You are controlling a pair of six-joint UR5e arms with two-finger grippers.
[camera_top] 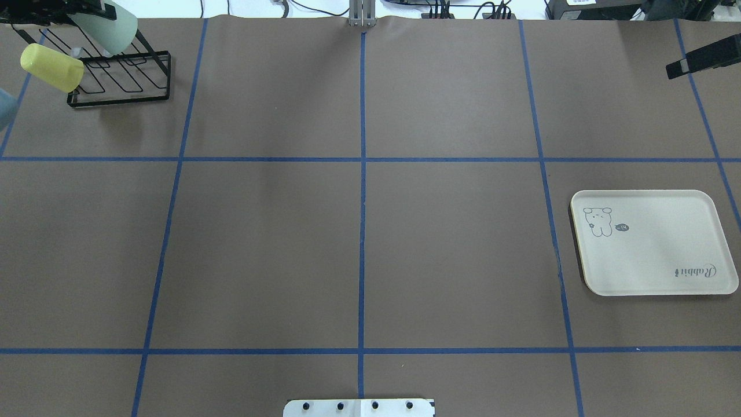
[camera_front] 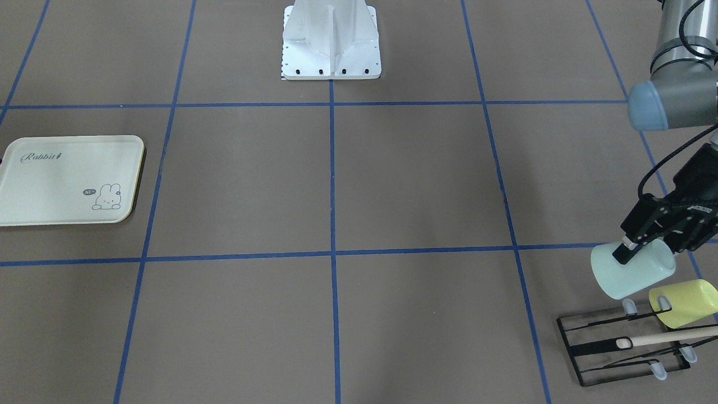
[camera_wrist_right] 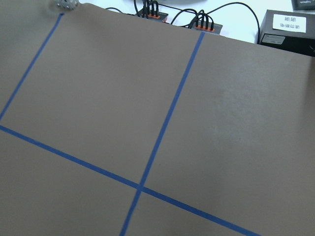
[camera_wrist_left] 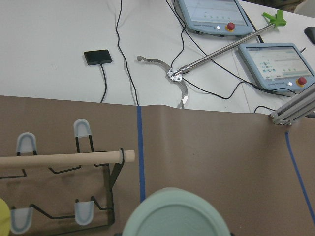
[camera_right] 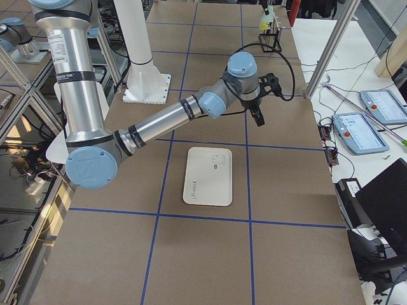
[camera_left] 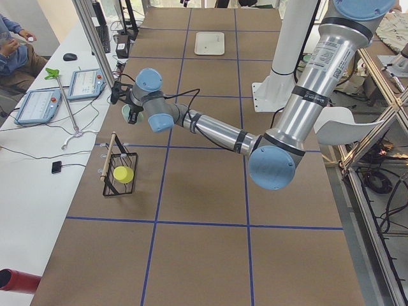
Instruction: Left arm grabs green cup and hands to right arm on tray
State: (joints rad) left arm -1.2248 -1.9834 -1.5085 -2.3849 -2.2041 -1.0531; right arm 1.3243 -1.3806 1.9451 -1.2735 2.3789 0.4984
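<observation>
My left gripper (camera_front: 626, 251) is shut on the pale mint-green cup (camera_front: 631, 273) near its base. It holds the cup tilted just above the black wire rack (camera_front: 622, 348). In the overhead view the cup (camera_top: 107, 29) is at the far left corner. The left wrist view shows its round base (camera_wrist_left: 174, 214) from close up. The cream tray (camera_top: 654, 249) lies bare on the robot's right side and also shows in the front view (camera_front: 67, 179). My right gripper (camera_top: 694, 59) hangs over the far right corner; its jaws stand wide open.
A yellow-green cup (camera_front: 684, 303) sits tilted on a peg of the rack, close beside the held cup. A wooden stick (camera_front: 667, 336) lies across the rack. The white robot base (camera_front: 331, 39) stands at the table's middle edge.
</observation>
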